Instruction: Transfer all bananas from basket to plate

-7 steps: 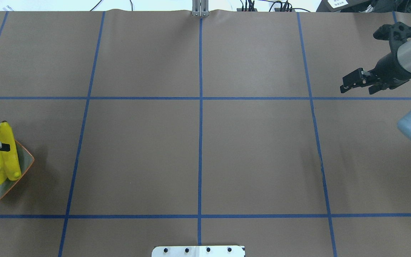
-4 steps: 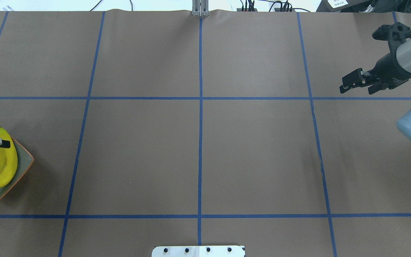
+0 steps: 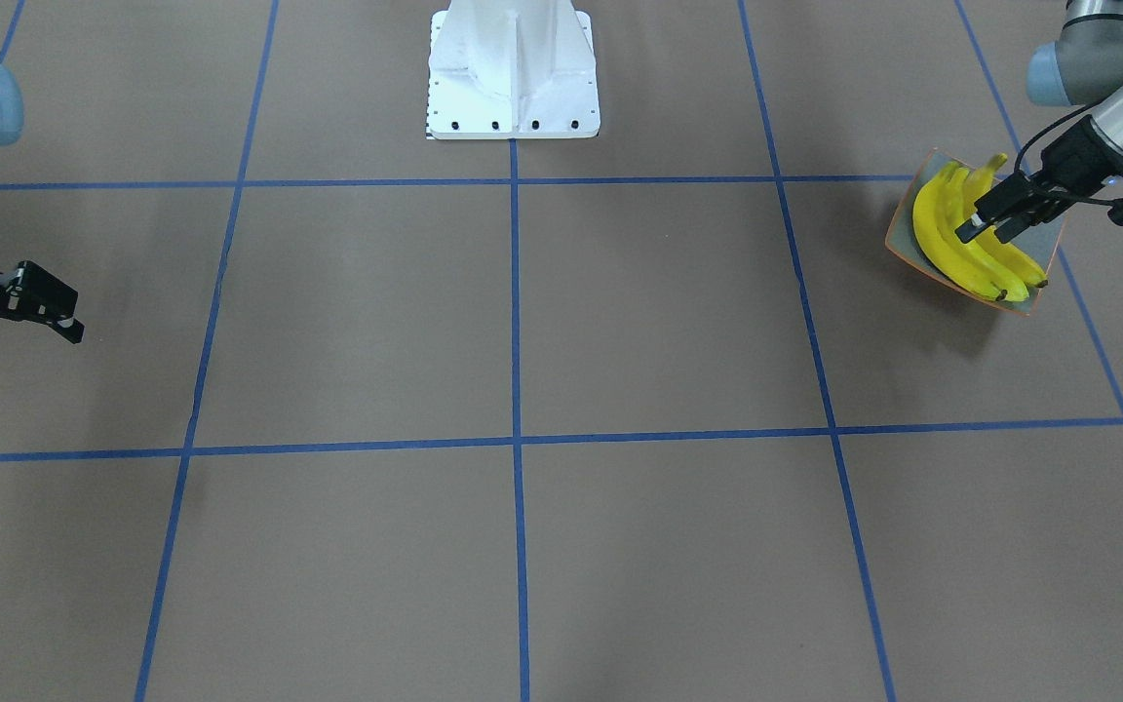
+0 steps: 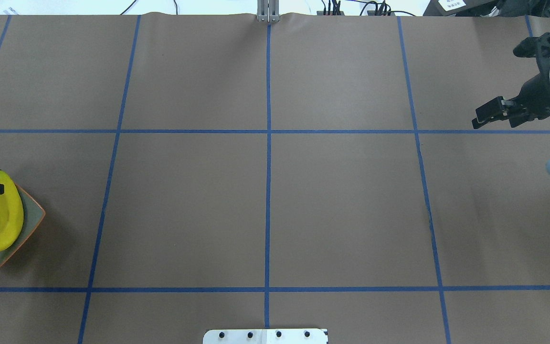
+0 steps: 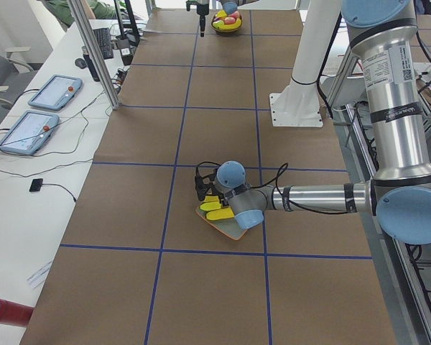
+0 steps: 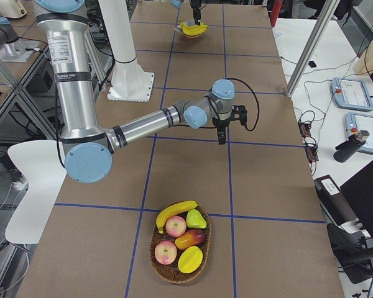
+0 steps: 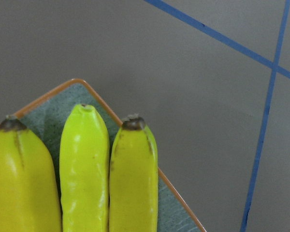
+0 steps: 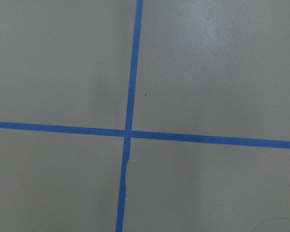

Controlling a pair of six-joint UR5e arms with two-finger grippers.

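Three bananas [image 3: 961, 244] side by side on plate [image 3: 898, 234], left gripper [image 3: 983, 232] just above — jaws apart, empty, right gripper [image 4: 493, 119] well away, likewise parted and empty, fourth banana [image 6: 176, 213] in basket [image 6: 154, 256].

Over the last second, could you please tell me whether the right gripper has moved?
Yes. In the overhead view the right gripper has drawn back toward the view's right edge, farther from the vertical blue tape line beside it.
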